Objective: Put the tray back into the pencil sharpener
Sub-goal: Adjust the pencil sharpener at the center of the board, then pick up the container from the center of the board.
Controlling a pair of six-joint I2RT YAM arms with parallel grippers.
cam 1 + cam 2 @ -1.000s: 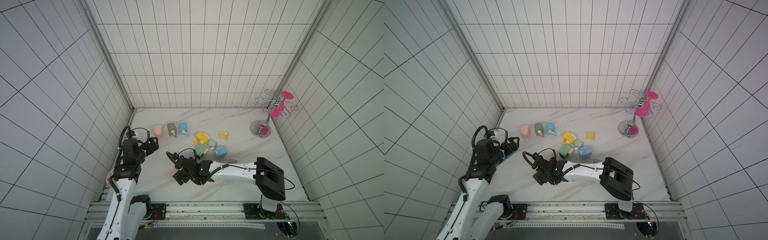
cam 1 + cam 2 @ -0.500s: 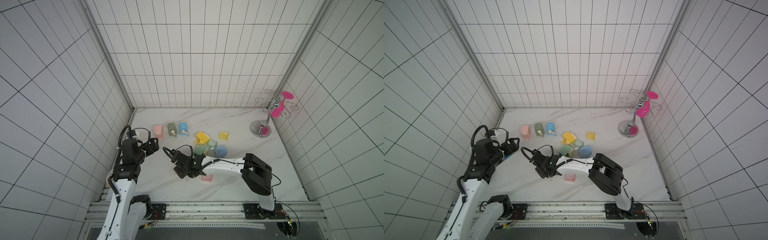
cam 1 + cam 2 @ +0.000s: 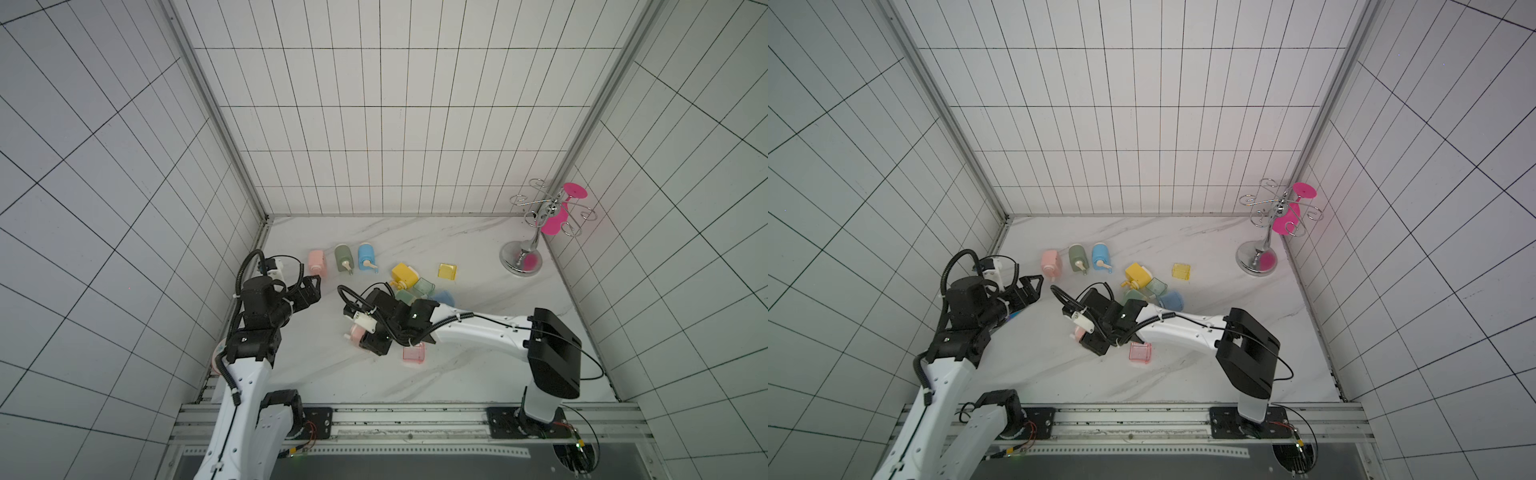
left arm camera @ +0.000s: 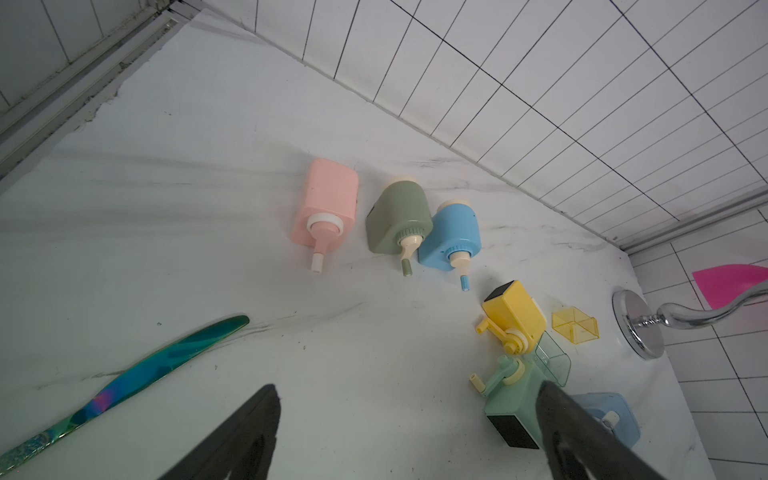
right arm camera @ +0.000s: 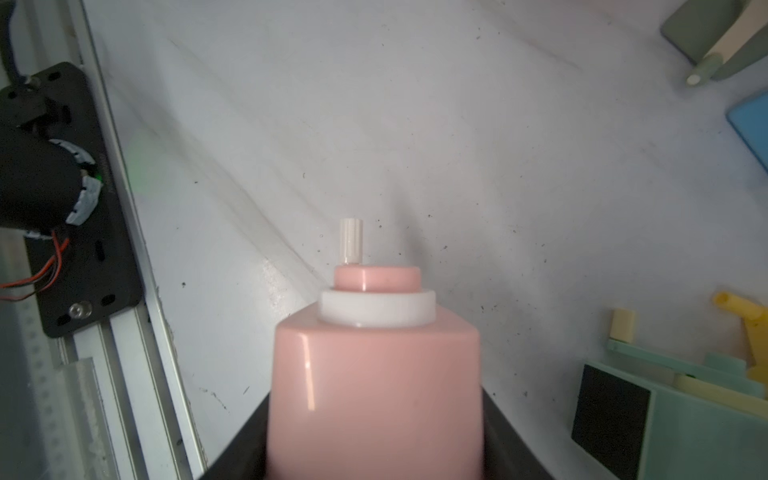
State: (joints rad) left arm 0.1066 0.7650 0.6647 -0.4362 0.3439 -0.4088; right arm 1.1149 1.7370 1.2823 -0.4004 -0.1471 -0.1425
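We see a pink pencil sharpener with a smooth, glossy body, a white ring at its end and a short cream handle that stands out from it. It sits between the two dark fingers of the right gripper, which press on its two sides, so the sharpener is pinched. In both top views only a small pink part of it shows under this gripper. The pink tray, a small clear box, lies on the marble table just beside the right gripper, not held. The left gripper hangs over the table with its fingers spread wide and holds nothing.
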